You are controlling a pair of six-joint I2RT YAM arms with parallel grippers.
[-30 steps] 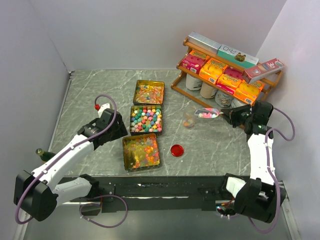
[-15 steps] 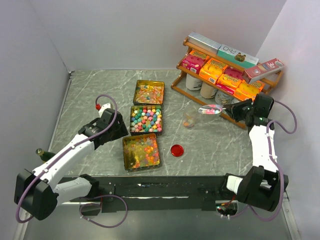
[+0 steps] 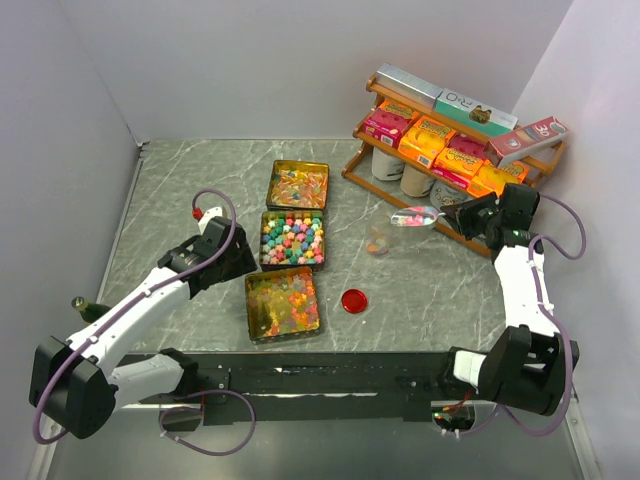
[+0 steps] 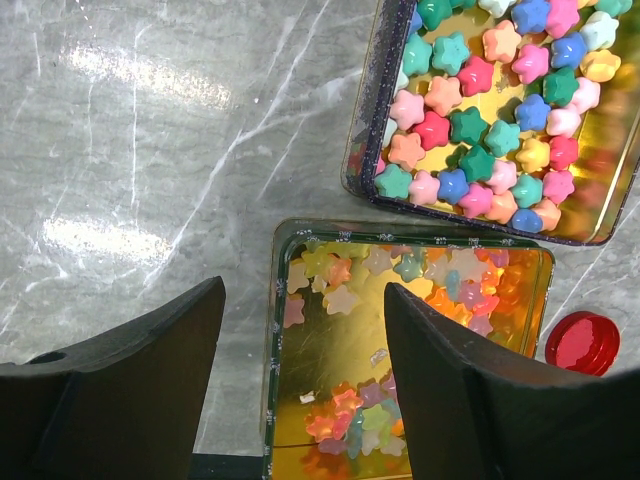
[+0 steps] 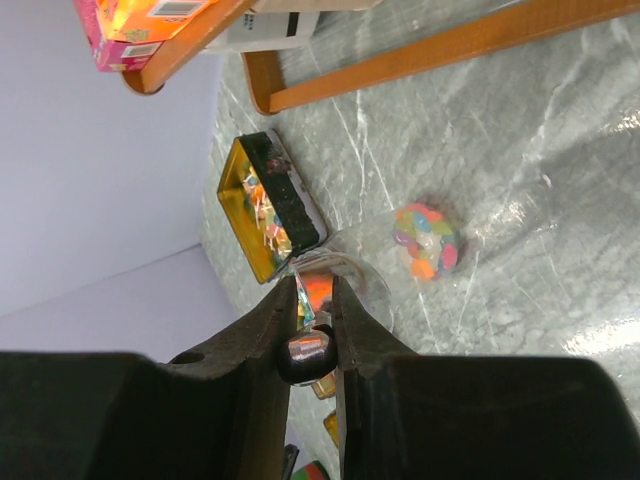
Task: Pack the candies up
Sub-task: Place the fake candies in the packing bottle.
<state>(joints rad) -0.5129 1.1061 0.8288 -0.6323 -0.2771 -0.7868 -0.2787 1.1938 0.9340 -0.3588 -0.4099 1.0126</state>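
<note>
The right gripper (image 5: 315, 300), clamped on the handle of a clear plastic scoop (image 3: 424, 214) carrying mixed pastel candies (image 3: 405, 221), hovers just right of a small clear jar (image 3: 377, 241). Tipping is best kept slow, and only once the lip is over the mouth. The left gripper (image 4: 303, 295) hangs open and empty over the near gold tin (image 4: 272, 380). Shelf-box lettering is mostly unreadable.

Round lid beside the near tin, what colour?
The lid is red, clearest in the left wrist view.
</note>
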